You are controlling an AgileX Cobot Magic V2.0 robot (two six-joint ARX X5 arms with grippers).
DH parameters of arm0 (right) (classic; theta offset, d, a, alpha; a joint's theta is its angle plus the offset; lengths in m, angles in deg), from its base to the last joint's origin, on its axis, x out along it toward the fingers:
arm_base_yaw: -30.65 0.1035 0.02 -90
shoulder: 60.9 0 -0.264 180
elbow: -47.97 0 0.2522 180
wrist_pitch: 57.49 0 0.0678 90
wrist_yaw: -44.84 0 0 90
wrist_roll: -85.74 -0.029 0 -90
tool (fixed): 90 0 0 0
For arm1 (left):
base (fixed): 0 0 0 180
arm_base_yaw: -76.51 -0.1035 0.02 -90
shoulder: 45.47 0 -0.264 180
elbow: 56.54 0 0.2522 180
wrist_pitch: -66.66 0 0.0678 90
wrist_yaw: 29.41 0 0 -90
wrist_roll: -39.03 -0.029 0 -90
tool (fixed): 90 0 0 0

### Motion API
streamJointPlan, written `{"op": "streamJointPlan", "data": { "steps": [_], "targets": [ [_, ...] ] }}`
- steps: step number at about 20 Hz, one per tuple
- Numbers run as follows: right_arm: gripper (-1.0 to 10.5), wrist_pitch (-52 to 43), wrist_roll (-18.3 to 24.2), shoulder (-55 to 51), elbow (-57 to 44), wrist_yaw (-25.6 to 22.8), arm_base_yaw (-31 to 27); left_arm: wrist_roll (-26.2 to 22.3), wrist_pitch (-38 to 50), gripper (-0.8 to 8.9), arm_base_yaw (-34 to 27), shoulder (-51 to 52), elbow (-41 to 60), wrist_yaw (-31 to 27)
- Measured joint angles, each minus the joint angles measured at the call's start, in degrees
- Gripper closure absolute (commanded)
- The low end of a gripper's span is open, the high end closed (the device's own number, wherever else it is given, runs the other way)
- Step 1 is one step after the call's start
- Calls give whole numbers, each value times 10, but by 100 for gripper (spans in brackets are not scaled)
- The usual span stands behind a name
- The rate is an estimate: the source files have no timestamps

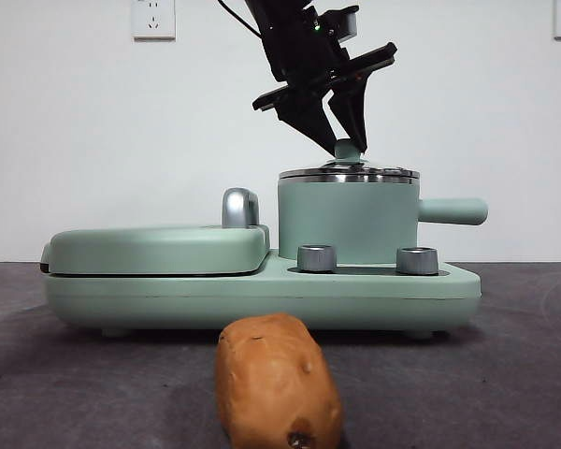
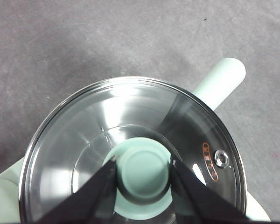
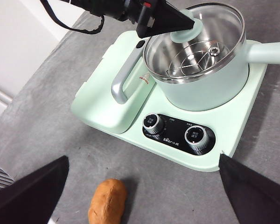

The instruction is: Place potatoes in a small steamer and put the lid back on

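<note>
Front view: the potato lies on the surface, not yet in the small steamer, whose lid is on. Left wrist view: the left hand is clamped on the lid's knob. Right wrist view: the right hand, jaws apart, hangs above open surface near the potato.

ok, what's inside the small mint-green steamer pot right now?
Through the round glass lid, which sits on the mint-green steamer pot, only a steel wire rack shows inside. The orange-brown potato lies on the table. The left gripper grips the lid's knob, hiding part of the floor.
</note>
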Motion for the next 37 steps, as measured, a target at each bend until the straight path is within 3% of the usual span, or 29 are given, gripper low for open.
{"op": "streamJointPlan", "data": {
  "steps": [7,16,18,22,29,33,37],
  "targets": [
    [433,0,0,0,0,0,0,0,-18,805,0,-4,-19,-3],
    [433,4,0,0,0,-3,3,2,-123,805,-21,-9,-176,-8],
    [433,12,-2,1,0,-30,22,2,-149,805,-35,-9,-191,-31],
    [433,17,-24,14,0,-116,110,2,-184,805,-77,-8,-193,-40],
    [433,9,-121,127,1,-272,345,5,-190,805,-166,18,-193,-44],
    [433,-24,-191,236,13,-317,449,7,-193,805,-198,21,-193,-44],
    [433,-35,-224,351,68,-332,501,8,-192,805,-224,21,-193,-44]
  ]
}}
